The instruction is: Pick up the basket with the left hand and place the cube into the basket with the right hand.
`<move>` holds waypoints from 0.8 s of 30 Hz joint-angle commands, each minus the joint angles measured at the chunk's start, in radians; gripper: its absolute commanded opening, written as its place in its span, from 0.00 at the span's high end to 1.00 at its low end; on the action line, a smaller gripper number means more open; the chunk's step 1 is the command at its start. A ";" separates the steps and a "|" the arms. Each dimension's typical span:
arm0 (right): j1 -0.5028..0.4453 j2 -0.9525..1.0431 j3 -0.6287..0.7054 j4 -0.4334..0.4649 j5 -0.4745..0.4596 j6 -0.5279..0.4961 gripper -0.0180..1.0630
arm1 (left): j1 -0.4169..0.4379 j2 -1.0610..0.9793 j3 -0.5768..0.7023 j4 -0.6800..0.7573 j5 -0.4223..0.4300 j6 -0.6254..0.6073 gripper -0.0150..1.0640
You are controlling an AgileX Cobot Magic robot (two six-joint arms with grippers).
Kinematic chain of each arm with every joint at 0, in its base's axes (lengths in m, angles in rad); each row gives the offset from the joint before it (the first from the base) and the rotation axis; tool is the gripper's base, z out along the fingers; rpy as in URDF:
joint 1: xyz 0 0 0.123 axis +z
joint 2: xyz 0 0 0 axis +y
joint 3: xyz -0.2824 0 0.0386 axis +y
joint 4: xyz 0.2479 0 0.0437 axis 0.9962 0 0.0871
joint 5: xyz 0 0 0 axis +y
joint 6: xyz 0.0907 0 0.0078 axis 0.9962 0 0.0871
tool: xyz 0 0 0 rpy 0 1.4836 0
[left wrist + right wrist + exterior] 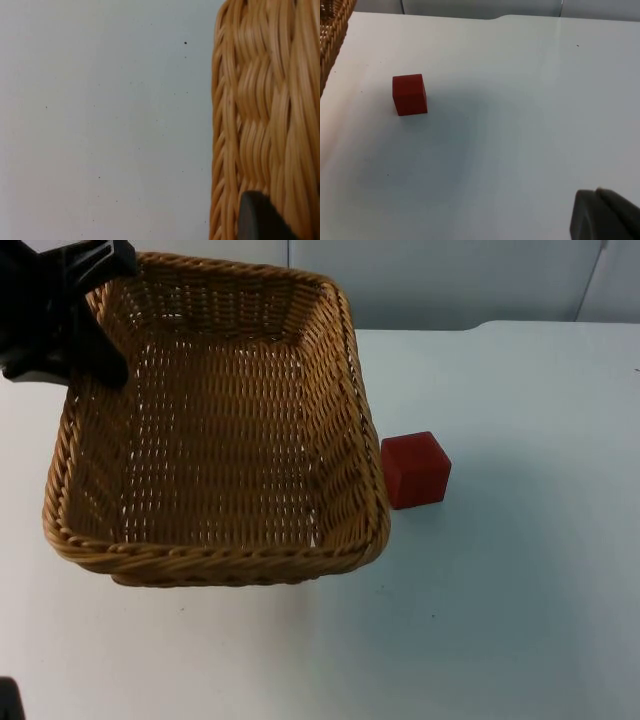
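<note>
The woven wicker basket point(215, 440) takes up the left half of the top view and is empty inside. My left gripper point(95, 355) is shut on the basket's left rim near its far corner, and the weave of the rim point(265, 115) runs right beside its fingertip point(260, 220). A red cube point(415, 469) sits on the white table just right of the basket's right wall, apart from it. The cube point(410, 94) also lies well ahead of my right gripper point(602, 217), which hangs back over bare table, with the basket's rim point(332, 35) off to the cube's side.
The white table point(520, 590) stretches open to the right of and in front of the cube. A grey partition wall point(450, 280) closes off the table's far edge.
</note>
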 commanded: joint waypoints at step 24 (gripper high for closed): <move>-0.007 0.221 -0.010 -0.234 -0.067 0.096 0.01 | 0.000 -0.014 -0.004 -0.030 -0.009 -0.002 0.99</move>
